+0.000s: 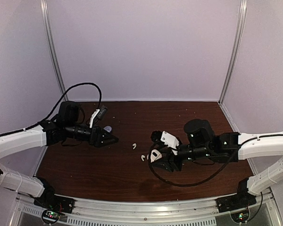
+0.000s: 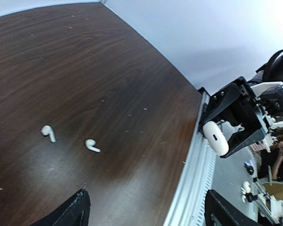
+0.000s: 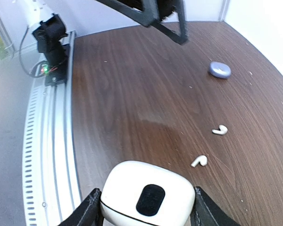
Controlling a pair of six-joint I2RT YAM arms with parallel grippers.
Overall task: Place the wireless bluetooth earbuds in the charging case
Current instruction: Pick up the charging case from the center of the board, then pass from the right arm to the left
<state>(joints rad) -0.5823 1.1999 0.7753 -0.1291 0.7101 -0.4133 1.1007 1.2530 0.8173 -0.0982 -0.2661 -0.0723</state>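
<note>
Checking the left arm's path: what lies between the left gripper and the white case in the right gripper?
A white earbud and a second white earbud, lying apart; the top view shows them.

The worktop (image 1: 132, 179) is dark brown with streaky wood grain. The stemmed earbuds (image 3: 220, 130) are white, and the rounded piece (image 3: 220, 70) at upper right is bluish-purple. The charging case (image 3: 132, 186) is glossy white with a black oval patch. The left hand (image 1: 112, 139) and right hand (image 1: 157, 160) are black.

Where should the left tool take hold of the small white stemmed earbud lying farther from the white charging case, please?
Probably pinch the white earbud across its bulbous head, from straight above: it lies flat on the dark wooden table, its stem too thin.
</note>
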